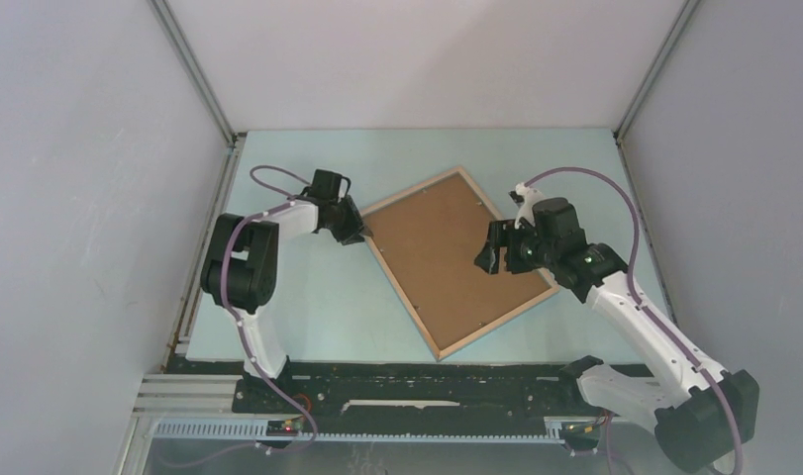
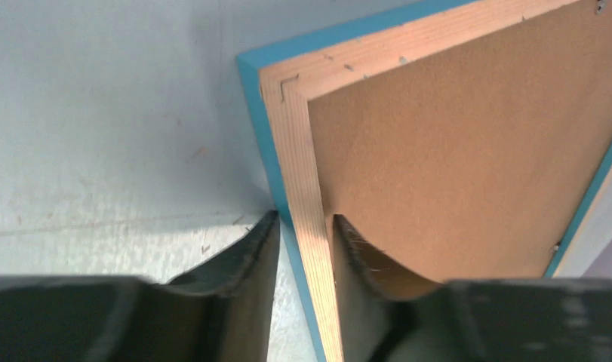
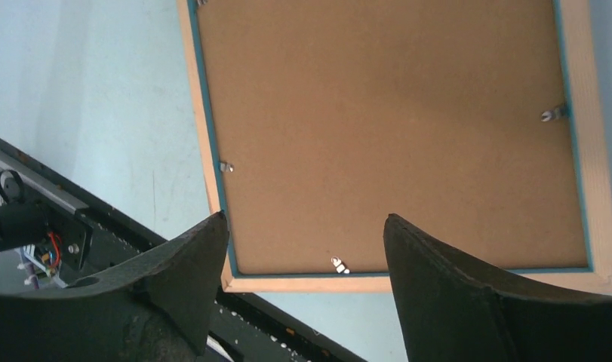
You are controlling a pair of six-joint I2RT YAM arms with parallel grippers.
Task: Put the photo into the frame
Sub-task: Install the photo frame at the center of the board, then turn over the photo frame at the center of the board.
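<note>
Frame: light-wood, blue-edged rectangular picture frame (image 2: 302, 181) lying back-up at centre of pale blue table (image 1: 308, 317), brown backing board (image 3: 378, 113) showing.
Left gripper (image 2: 304, 219): opening around the frame's 9 o'clock corner rail.
Right gripper (image 3: 304, 220): hovering over the frame's 3 o'clock side, jaws standing apart.

Right gripper (image 3: 306, 226): I see its 2 dark fingers (image 3: 189, 271) spread wide, nothing between them. Beneath lies a light-wood rectangular frame (image 3: 601, 151), back up, blue inner edge, with a plain brown backing board (image 3: 385, 128) seated inside. 3 small metal tabs (image 3: 226, 167) show. Pale blue table (image 3: 84, 98); black base rail (image 3: 61, 219) lower left.
</note>
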